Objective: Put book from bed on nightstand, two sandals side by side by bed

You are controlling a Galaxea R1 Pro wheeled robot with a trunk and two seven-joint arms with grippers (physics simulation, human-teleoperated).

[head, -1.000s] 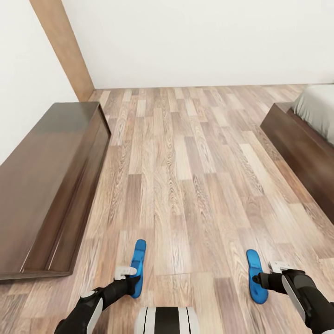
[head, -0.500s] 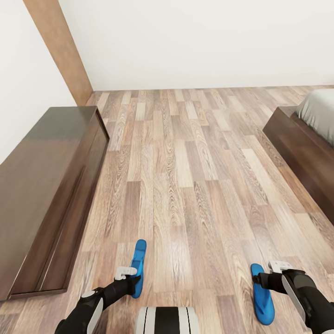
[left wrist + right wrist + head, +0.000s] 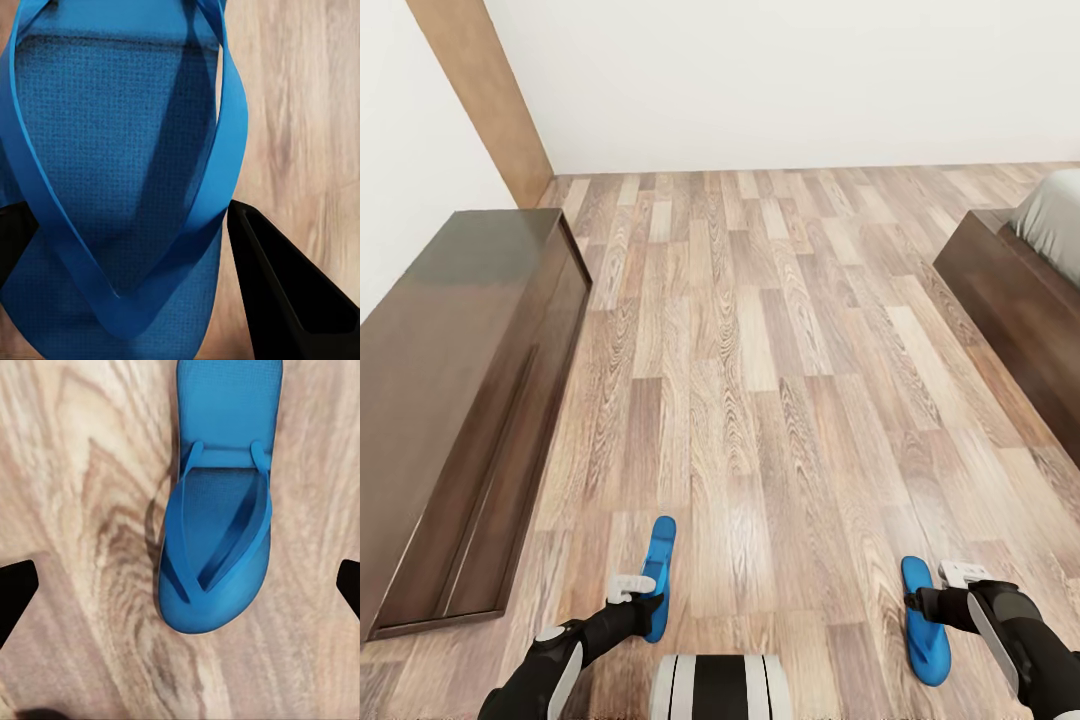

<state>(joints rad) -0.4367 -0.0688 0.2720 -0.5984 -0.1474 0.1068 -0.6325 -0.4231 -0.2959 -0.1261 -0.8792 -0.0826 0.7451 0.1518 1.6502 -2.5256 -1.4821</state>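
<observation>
Your left hand [image 3: 643,600] has its dark fingers [image 3: 281,292] closed on either side of the left sandal [image 3: 656,572], gripping it at its near end. That sandal's long axis runs straight away from you, far tip toward the back wall. In the left wrist view its sole shows a fine woven-looking grain, with smooth thin straps meeting in a V.

Your right hand [image 3: 923,603] is spread wide and holds nothing; its black fingertips [image 3: 16,594] sit at the edges of the right wrist view with the right sandal [image 3: 924,620] lying flat on the floor between them, straps up. That sandal also points away from you, roughly parallel to the first and well apart from it.

The wood-plank floor [image 3: 760,350] is streaked with brown grain. The bed [image 3: 1020,300], dark-framed with a grey mattress, lies to your right, and a long glossy dark-brown table [image 3: 450,400] to your left.
</observation>
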